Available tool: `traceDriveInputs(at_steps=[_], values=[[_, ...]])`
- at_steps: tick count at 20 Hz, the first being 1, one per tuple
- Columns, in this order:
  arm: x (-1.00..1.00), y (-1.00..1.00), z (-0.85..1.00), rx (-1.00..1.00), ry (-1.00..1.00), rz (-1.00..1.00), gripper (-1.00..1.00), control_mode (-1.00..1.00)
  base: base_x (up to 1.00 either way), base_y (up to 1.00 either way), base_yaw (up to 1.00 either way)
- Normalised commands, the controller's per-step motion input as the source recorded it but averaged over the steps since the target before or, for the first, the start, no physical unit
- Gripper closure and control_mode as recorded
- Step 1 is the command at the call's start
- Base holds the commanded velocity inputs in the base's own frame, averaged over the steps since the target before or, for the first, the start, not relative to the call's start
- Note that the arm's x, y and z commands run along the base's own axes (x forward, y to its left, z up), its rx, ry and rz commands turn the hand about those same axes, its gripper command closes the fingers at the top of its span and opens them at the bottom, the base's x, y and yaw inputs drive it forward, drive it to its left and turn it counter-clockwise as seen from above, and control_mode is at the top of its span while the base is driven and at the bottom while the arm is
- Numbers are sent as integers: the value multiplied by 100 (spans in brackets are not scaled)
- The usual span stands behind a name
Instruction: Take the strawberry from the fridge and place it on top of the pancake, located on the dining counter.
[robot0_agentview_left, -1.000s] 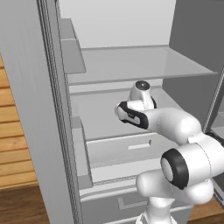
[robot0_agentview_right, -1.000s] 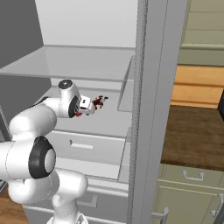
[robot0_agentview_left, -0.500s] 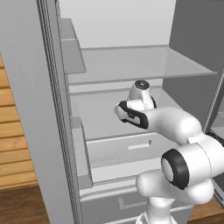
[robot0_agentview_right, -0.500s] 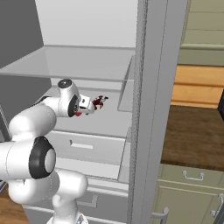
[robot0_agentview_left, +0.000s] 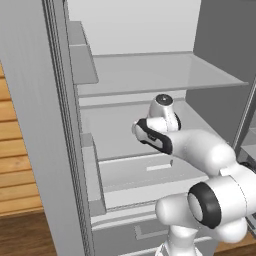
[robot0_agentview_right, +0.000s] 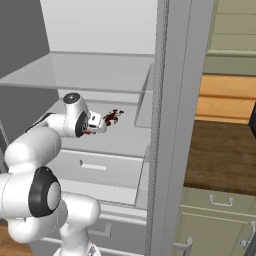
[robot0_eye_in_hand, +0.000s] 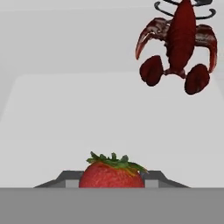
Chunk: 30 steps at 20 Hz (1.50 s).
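Inside the open grey fridge (robot0_agentview_left: 30, 125), my gripper (robot0_agentview_right: 95, 122) reaches over the white lower shelf (robot0_agentview_left: 115, 135). In the hand view the red strawberry (robot0_eye_in_hand: 112, 175) with its green leaves sits at the bottom centre. The gripper (robot0_eye_in_hand: 112, 183) is shut on it, and a grey fingertip (robot0_eye_in_hand: 65, 178) presses against each side. In the right base view a red bit of the strawberry (robot0_agentview_right: 88, 132) peeks out under the hand. The pancake is out of view.
A dark red lobster (robot0_eye_in_hand: 179, 39) lies on the same shelf just beyond the strawberry, close to the hand (robot0_agentview_right: 113, 117). A clear shelf (robot0_agentview_left: 155, 70) runs overhead and a drawer (robot0_agentview_right: 92, 167) sits below. A dark brown countertop (robot0_agentview_right: 222, 155) on a pale olive base stands right of the fridge door (robot0_agentview_right: 172, 125).
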Motion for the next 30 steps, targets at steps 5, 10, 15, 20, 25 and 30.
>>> traceDriveInputs(at_steps=[5, 10, 15, 20, 25, 30], values=[[-1, 0, 0, 0, 0, 0, 100, -100, 0, 0, 0], [-62, -14, 9, 0, -7, 0, 100, -100, 0, 0, 0], [-84, -13, 52, 0, -9, 0, 100, -100, 0, 0, 0], [-87, -16, 53, 0, -2, 0, 100, -100, 0, 0, 0], [-90, -1, 65, 0, 0, 0, 100, -100, 0, 0, 0], [-58, -10, 79, 0, 6, 0, 100, -100, 0, 0, 0]])
